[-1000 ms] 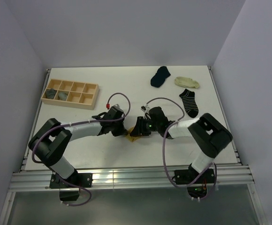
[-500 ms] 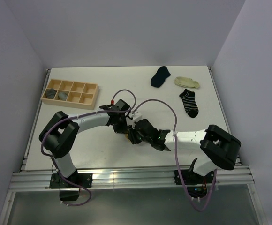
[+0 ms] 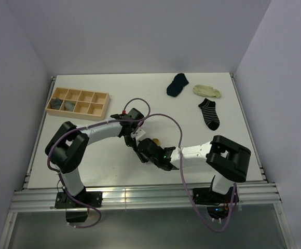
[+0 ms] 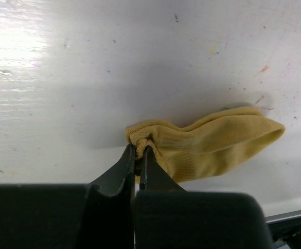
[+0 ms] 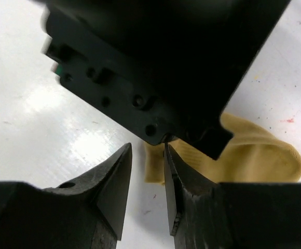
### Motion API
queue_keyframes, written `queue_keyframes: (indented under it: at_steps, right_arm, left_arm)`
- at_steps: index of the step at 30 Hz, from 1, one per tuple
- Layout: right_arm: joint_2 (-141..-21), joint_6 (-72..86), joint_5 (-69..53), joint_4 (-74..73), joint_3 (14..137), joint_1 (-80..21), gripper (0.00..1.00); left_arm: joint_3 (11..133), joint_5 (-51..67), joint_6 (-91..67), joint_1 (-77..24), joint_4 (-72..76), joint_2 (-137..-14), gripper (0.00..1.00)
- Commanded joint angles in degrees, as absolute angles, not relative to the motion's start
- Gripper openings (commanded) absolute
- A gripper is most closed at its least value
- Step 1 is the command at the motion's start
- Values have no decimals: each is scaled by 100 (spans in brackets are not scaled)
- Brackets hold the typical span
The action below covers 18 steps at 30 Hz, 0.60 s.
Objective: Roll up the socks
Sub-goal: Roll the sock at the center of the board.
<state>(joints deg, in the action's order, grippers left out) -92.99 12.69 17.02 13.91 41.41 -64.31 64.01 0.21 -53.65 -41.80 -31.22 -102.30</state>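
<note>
On the bench point(image 3: 140, 93), the tray point(image 3: 99, 111) stands far left, with two rolled socks point(image 3: 68, 106) in its leftmost near compartments. Three loose socks point(image 3: 209, 113) lie far right. At centre, one sock point(image 4: 213, 148) lies flat, the left claw point(image 4: 136, 155) pinching its end and the right claw point(image 5: 148, 171) just beside it on the near side.

Left gripper point(image 4: 137, 152) sat right on the yellow sock point(image 4: 218, 145), with the right gripper point(image 5: 147, 150) at the same end. Bare table point(image 3: 109, 162) lay open to the left, tray point(image 3: 83, 91) far left, spare socks point(image 3: 209, 113) far right.

Overhead, wrist close-ups sharing yellow sock point(image 4: 218, 142)
</note>
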Motion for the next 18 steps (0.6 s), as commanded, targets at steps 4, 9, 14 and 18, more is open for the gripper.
queue_keyframes:
  at_steps: [4,9,14,18]
  right_arm:
    - [-9843,1291,2345,1213,4491,-6521,37]
    - [-10089,1494,2628,941,4509,-6521,35]
    - [-10274,1696,2488,721,4491,-6521,18]
    - [-10266,1889,2277,650,4334,-6513,0]
  left_arm:
    - [6478,-106,-5247,-4228,-3489,-10380,0]
    - [6425,-88,-5256,-4219,-3498,-10371,0]
    - [6363,-114,-5300,-4193,-3489,-10284,0]
    - [6197,-79,-5414,-4096,-3332,-10099,5]
